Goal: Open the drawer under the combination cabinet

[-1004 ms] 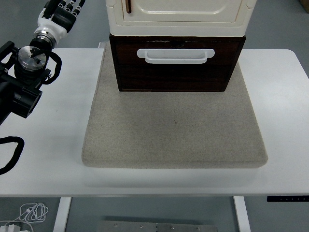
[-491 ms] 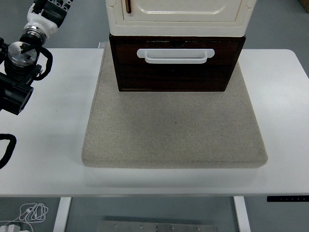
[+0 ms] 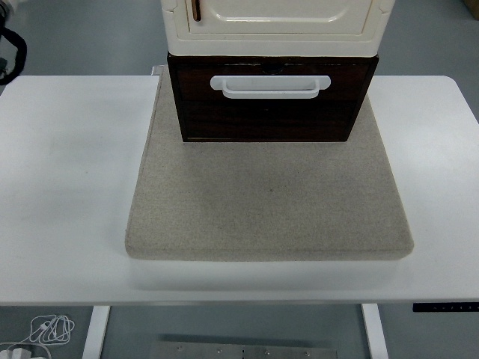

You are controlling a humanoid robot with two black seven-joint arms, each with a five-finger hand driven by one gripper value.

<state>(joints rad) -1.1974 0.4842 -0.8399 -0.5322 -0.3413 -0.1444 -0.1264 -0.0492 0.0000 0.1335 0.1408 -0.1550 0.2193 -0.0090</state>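
Observation:
A cream cabinet stands at the back of a grey mat, on top of a dark brown drawer. The drawer front faces me and carries a white bar handle. The drawer front sits flush with the cabinet above it. Of my left arm only a black cable loop and a white bit show at the top left edge; its hand is out of the picture. My right arm does not show.
The mat lies in the middle of the white table. Under the table's near left corner a coil of white cable lies on the floor. A table control panel sits at the front right edge.
My left arm has pulled back up and to the left, leaving the picture almost entirely. The cabinet and drawer look the same.

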